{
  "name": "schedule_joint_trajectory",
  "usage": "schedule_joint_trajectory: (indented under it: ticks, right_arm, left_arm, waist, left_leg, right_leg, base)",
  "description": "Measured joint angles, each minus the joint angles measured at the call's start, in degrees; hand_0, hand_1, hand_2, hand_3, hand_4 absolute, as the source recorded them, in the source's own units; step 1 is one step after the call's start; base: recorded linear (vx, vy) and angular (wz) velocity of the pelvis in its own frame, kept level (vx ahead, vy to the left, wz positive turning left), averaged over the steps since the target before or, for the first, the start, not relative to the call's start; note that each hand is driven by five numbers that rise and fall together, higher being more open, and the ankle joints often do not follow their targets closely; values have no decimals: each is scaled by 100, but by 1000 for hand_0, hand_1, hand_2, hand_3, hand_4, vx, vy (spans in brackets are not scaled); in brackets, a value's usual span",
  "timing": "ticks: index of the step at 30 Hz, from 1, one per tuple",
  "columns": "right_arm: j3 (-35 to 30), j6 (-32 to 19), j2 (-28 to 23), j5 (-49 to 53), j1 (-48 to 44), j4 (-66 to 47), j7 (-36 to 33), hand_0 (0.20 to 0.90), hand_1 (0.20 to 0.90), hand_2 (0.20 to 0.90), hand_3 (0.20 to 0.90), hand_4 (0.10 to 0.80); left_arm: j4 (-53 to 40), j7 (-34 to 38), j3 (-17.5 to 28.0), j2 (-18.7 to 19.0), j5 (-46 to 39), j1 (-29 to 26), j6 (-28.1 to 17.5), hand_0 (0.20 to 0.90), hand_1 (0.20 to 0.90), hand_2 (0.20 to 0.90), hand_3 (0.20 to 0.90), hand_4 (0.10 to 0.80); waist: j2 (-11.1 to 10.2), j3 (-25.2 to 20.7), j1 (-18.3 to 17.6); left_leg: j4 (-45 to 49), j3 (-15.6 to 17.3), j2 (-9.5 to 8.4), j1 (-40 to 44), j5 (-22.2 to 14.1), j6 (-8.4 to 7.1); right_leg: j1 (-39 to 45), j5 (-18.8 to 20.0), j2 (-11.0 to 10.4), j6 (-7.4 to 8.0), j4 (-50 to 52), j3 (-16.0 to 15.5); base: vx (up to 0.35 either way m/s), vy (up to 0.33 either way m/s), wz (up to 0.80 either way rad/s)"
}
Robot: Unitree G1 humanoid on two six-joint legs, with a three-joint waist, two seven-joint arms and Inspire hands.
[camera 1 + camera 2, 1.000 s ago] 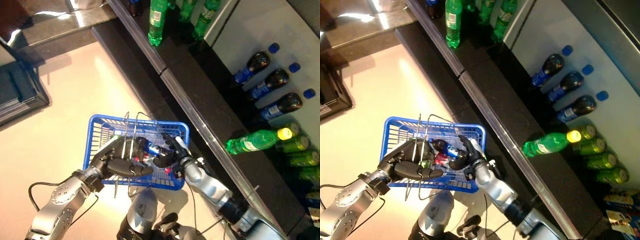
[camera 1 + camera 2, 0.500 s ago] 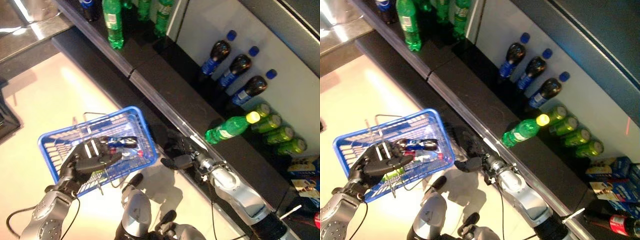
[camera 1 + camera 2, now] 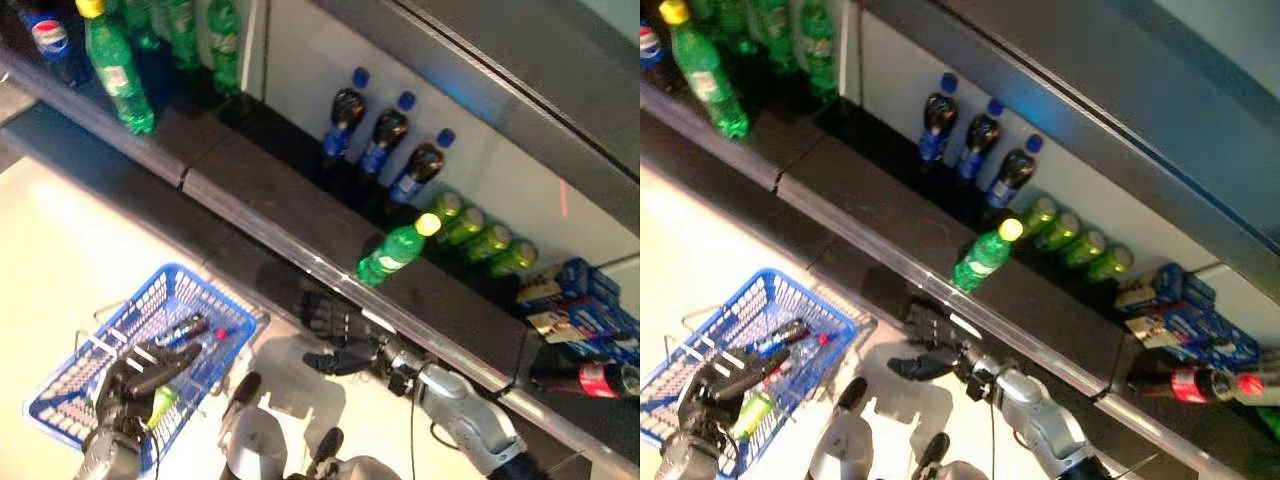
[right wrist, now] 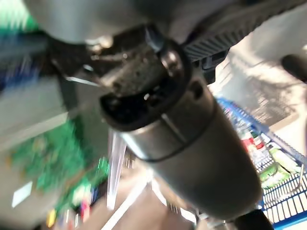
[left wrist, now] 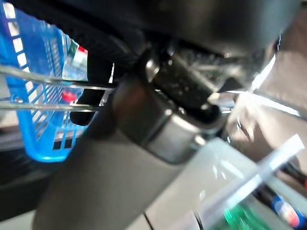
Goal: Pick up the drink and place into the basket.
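While the left hand (image 3: 140, 372) grips the wire handles (image 3: 110, 340) of the blue basket (image 3: 215, 305), fingers clenched round them, the basket hangs over the pale floor (image 3: 60, 230). Contents: one dark drink bottle (image 3: 185, 328) with a blue label, lying near the basket's far rim; one green bottle (image 3: 163, 405) beside the hand. Right hand (image 3: 335, 330): fingers released and spread, holding nothing, just before the dark shelf edge (image 3: 250, 215). Shelf stock: upright dark bottles (image 3: 385, 140), one green bottle standing, green cans (image 3: 480, 235).
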Motion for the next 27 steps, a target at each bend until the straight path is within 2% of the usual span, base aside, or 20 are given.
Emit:
schedule_joint_trajectory:
  ticks: [3,6,9,11,13,16,22,27]
  right_arm:
    - [9,-87,64,-114,215,651,64,900,900,900,900,800]
    - [-34,-179,319,-147,335,1698,107,900,900,900,900,800]
    - [-90,-304,526,-303,375,2644,95,900,900,900,900,800]
    - [-305,-409,806,-360,360,3649,34,900,900,900,900,800]
    - [-571,-760,976,-436,239,4453,-74,900,900,900,900,800]
    - [-692,-1182,1060,-856,65,5421,-439,900,900,900,900,800]
    - [-1101,-1615,1082,-1052,269,6304,-890,900,900,900,900,800]
    - [-1310,-1927,1075,-1154,340,6500,-1139,900,900,900,900,800]
  left_arm:
    - [832,191,-9,-236,-267,-92,-44,300,300,300,200,100]
    - [1861,297,-3,-299,-493,-348,-140,300,300,300,200,100]
    - [2325,291,36,-290,-647,-650,-126,300,300,300,200,100]
    - [2634,290,15,-308,-593,-740,-126,300,300,300,200,100]
    - [3065,293,9,-370,-443,-856,-137,300,300,300,200,100]
    - [3642,282,-66,-507,-341,-952,-123,300,300,300,200,100]
    - [4232,252,-210,-716,-177,-925,-137,300,300,300,200,100]
    - [4343,247,-315,-783,-128,-777,-214,300,300,300,200,100]
  waist:
    - [-17,-132,-162]
    - [-77,-268,-310]
    - [-30,-358,-428]
    - [58,-534,-537]
    - [200,-694,-601]
    - [506,-1007,-669]
    - [877,-1515,-703]
    - [962,-1648,-834]
  left_leg:
    - [-143,165,51,206,9,3]
    - [-243,362,135,328,-9,-7]
    - [-250,375,148,330,-33,9]
    - [-254,381,132,324,-40,19]
    - [-255,417,118,327,-38,15]
    - [-273,418,92,322,-62,47]
    - [-279,529,111,289,-73,51]
    - [-278,532,109,270,-63,42]
  right_leg:
    - [116,73,26,-7,-136,110]
    - [172,175,41,-5,-243,80]
    - [170,193,52,-17,-248,90]
    - [176,202,38,-11,-281,91]
    - [166,217,7,6,-284,81]
    - [162,214,-22,10,-289,62]
    - [186,149,-44,-1,-317,-85]
    - [179,144,-45,0,-317,-91]
  base:
    - [-22,7,-30]
    - [-14,18,-31]
    - [-2,6,-4]
    - [-5,12,-2]
    - [-4,26,-7]
    - [5,23,0]
    - [1,15,8]
    - [-11,26,2]
